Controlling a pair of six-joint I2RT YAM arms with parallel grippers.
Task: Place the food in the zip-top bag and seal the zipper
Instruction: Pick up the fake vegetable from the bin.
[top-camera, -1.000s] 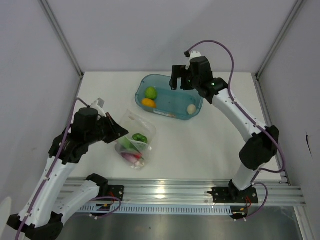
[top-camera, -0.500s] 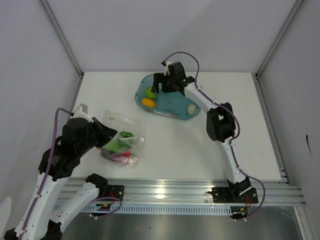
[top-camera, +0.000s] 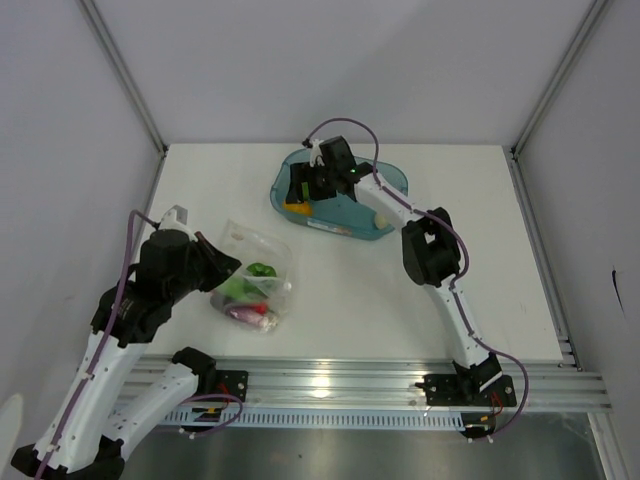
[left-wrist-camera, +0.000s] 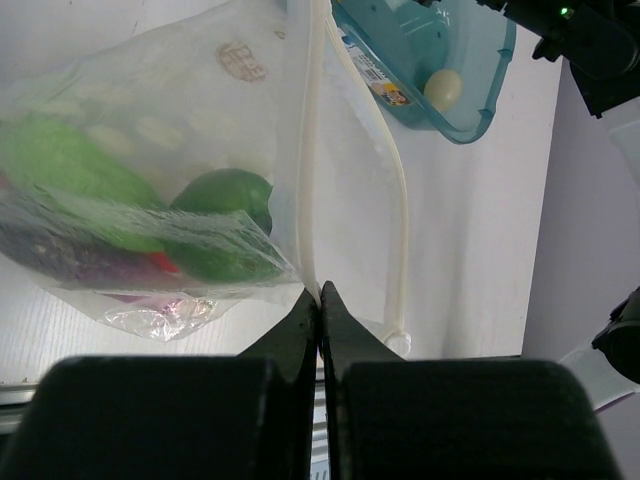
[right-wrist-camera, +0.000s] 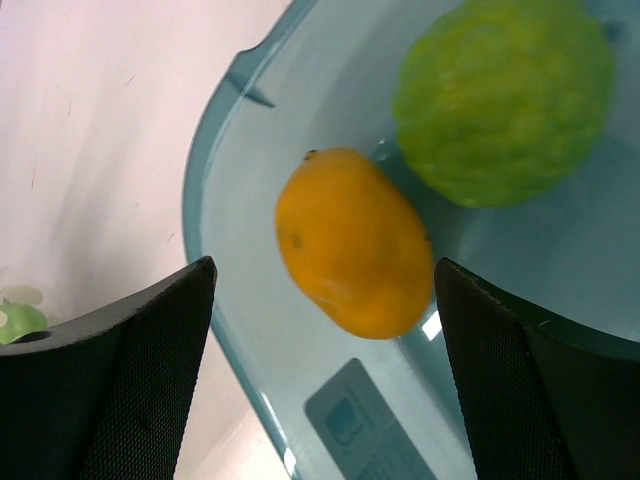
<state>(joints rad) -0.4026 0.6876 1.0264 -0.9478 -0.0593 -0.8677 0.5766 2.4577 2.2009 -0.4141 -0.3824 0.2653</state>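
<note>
Teal tray (top-camera: 393, 179), far: yellow-orange piece (right-wrist-camera: 352, 243), light green vegetable (right-wrist-camera: 503, 100), white egg (left-wrist-camera: 443, 88); my right end effector (right-wrist-camera: 322, 310) hangs spread over it. Near left, my left end effector (left-wrist-camera: 318, 300) pinches the zip-top bag (left-wrist-camera: 150, 110) holding green peppers (left-wrist-camera: 225, 225) and eggplant (left-wrist-camera: 70, 255).

Top view high, looking down; wrist views close; tray (top-camera: 345, 228) shared

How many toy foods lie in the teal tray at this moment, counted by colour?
orange piece: 1
light green bumpy piece: 1
white egg: 1
Total in the teal tray: 3
</note>
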